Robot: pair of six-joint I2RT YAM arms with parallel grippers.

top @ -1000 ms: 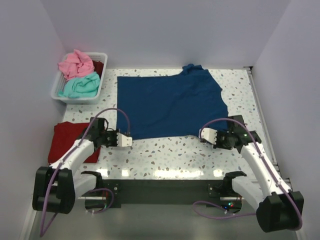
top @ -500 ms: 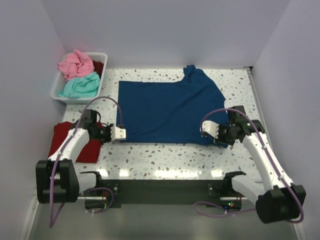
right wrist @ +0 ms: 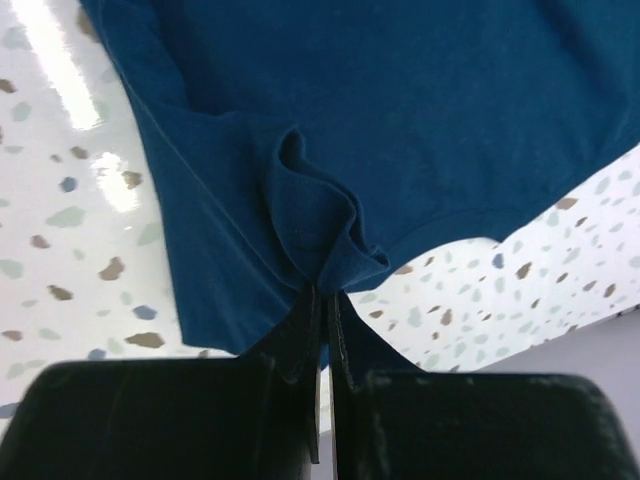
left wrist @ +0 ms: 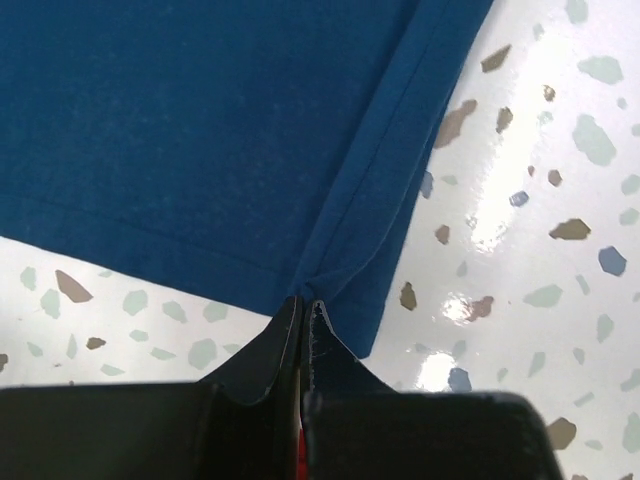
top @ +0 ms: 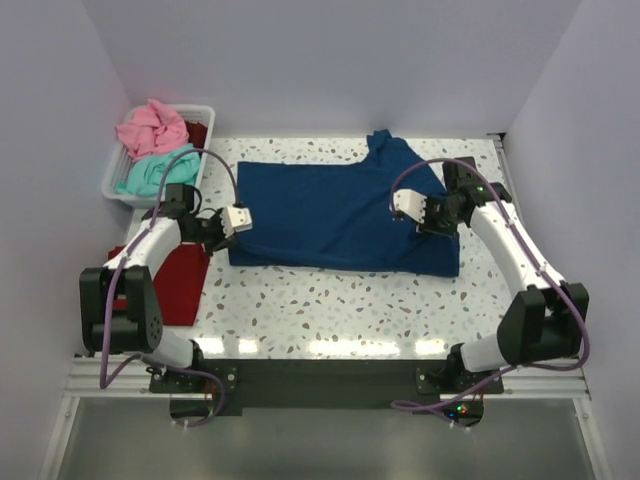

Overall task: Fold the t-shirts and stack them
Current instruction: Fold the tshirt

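Observation:
The navy blue t-shirt (top: 330, 215) lies across the middle of the table with its near part doubled back over itself. My left gripper (top: 244, 217) is shut on the shirt's left hem corner (left wrist: 330, 270), and the cloth bunches at the fingertips. My right gripper (top: 402, 205) is shut on a puckered fold of navy cloth (right wrist: 320, 220) at the shirt's right side. A dark red t-shirt (top: 175, 283) lies flat at the table's left edge, partly under the left arm. Pink (top: 150, 128) and teal (top: 152, 173) t-shirts sit crumpled in the basket.
The white plastic basket (top: 110, 188) stands at the far left corner, with a bit of dark red cloth (top: 198, 133) inside it. White walls close in the table at the back and on both sides. Bare speckled tabletop (top: 330, 305) shows in front of the navy shirt.
Both grippers have moved away from the near edge toward the back, carrying the navy shirt's near hem over the rest of it. The shirt now looks shorter front to back.

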